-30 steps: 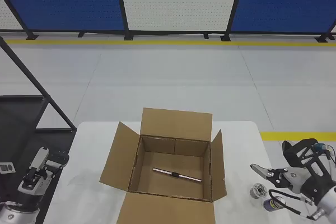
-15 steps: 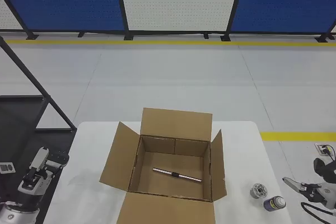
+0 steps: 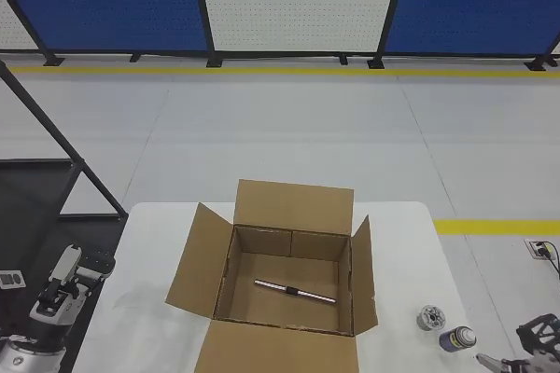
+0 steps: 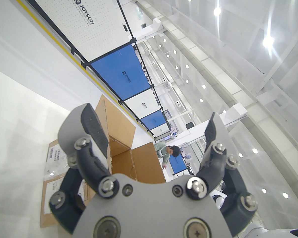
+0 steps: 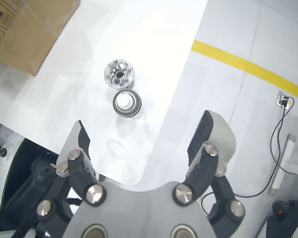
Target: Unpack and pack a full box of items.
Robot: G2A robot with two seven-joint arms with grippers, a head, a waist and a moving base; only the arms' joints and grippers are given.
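Sitting open in the middle of the white table (image 3: 401, 238), the cardboard box (image 3: 294, 205) is holding one thing I can make out: a slim metal rod (image 3: 295, 291), lying slantwise on the box floor. All four flaps are splaying outward, and that is the first worry. An arm coming in low from either side of the box is likely to catch a flap and drag the whole light carton along.

The left gripper (image 4: 150, 115) is hanging well to the left of the box, jaws spread wide and carrying nothing. The right gripper (image 5: 144, 122) is hovering to the right of the box, out past the table's corner, equally wide and empty.

The rod is looking awkward to me. It is thin and flat against the cardboard, so fingertips may be scraping the floor or pinching it off-centre and tipping it.

To the right of the box, a small spray can (image 5: 127, 102) is standing upright, and just beside it, on the side nearer the box, a round metal fitting (image 5: 119, 73) is resting. They are sitting so close together that wide jaws closing on one are apt to be knocking the other. The can, toppling, could be rolling toward the table edge on the side away from the box.
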